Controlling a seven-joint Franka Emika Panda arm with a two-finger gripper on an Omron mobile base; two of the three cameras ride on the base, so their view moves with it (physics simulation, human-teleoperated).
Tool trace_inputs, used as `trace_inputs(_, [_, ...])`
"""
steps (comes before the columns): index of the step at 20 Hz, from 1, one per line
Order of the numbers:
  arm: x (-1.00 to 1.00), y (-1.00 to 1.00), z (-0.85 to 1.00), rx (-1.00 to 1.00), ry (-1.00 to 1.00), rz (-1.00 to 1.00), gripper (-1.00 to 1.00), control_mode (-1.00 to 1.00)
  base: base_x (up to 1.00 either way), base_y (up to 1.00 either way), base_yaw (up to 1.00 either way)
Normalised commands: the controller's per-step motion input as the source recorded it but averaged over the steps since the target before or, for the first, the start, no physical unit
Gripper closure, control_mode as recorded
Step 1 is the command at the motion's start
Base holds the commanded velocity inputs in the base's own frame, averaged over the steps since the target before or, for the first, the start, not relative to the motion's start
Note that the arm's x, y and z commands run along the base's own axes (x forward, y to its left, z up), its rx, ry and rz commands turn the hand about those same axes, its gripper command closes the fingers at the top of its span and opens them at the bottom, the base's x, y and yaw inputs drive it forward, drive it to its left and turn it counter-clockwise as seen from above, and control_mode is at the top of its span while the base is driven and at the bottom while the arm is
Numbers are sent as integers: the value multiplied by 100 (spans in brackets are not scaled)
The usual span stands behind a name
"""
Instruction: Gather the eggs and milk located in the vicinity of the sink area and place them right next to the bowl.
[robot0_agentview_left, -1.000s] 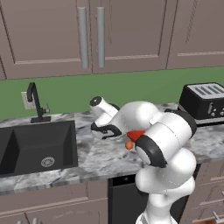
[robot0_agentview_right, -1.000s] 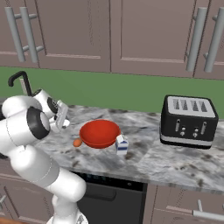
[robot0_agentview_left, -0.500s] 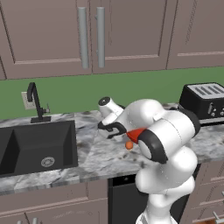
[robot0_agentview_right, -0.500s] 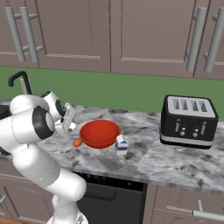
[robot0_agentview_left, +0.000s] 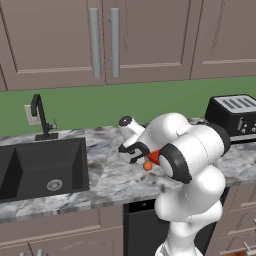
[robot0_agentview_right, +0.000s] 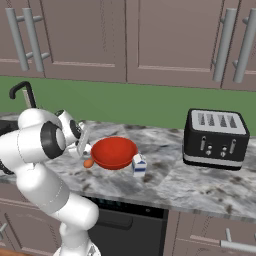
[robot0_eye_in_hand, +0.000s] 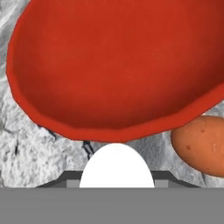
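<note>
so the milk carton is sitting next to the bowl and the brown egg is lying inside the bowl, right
Not quite. The brown egg lies on the counter beside the red bowl, outside its rim, as the hand view shows. The milk carton does sit next to the bowl.

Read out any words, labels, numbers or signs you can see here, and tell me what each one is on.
No readable text anywhere.
milk carton: blue markings, too small and blurred to read.
toaster: small front controls, no legible labels.
red bowl, orange-brown egg, white egg: plain, unmarked.
</note>
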Motion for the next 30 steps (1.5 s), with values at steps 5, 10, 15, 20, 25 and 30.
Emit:
trace_inputs(5, [0, 5, -21, 0, -2, -12, 100, -100, 0, 0, 0])
trace_inputs(10, [0, 23, -19, 0, 0, -15, 100, -100, 0, 0, 0])
trace_inputs(15, [0, 14, -35, -7, 0, -16, 100, -100, 0, 0, 0])
trace_inputs(20, [0, -4, -74, -31, -1, -16, 100, -100, 0, 0, 0])
trace_inputs(25, [0, 13, -31, -4, 0, -10, 100, -100, 0, 0, 0])
trace_inputs(30, [-1, 29, -21, 0, 0, -11, -100, -100, 0, 0, 0])
